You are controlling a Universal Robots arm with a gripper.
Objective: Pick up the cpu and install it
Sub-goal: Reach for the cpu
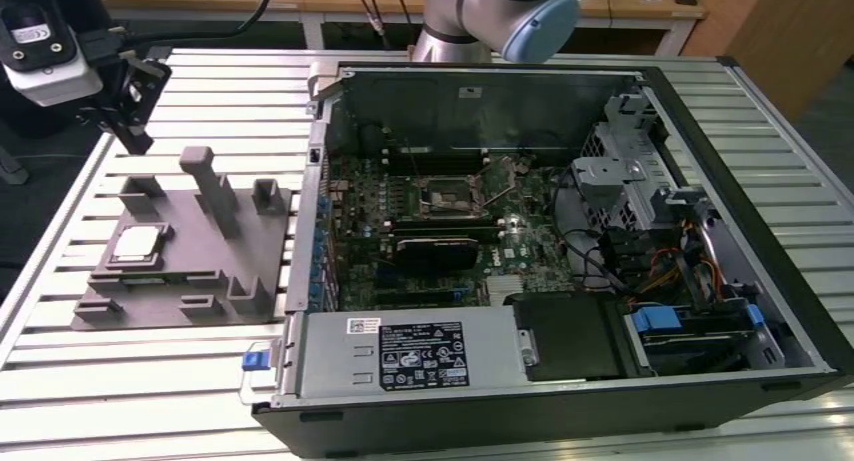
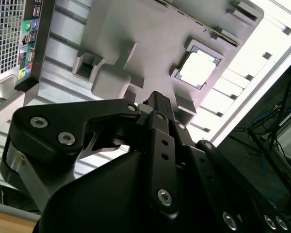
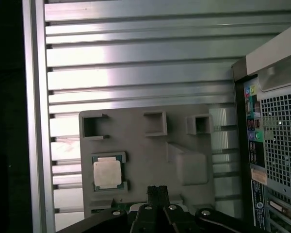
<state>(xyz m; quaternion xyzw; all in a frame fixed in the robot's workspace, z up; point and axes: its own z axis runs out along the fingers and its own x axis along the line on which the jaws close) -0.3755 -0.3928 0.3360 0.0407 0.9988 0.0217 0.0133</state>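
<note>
The cpu (image 1: 138, 243), a small square chip with a pale metal top, lies flat in a recess of the grey tray (image 1: 174, 311) at the exterior view's left. My gripper (image 1: 138, 141) hangs above the tray's far end, apart from the chip, its dark fingers together with nothing between them. In both wrist views the cpu (image 2: 198, 68) (image 3: 107, 173) sits in its pocket on the tray (image 2: 160, 29) (image 3: 136, 131), off to one side of the gripper (image 2: 157, 99) (image 3: 157, 190). The motherboard's empty socket (image 1: 451, 193) lies inside the open computer case (image 1: 534, 231).
Upright posts (image 1: 214, 186) rise from the tray between the chip and the case wall. The case's rear panel with ports (image 3: 254, 131) stands close beside the tray. Everything rests on a slatted aluminium table (image 1: 160, 391). The arm's base (image 1: 507, 21) stands behind the case.
</note>
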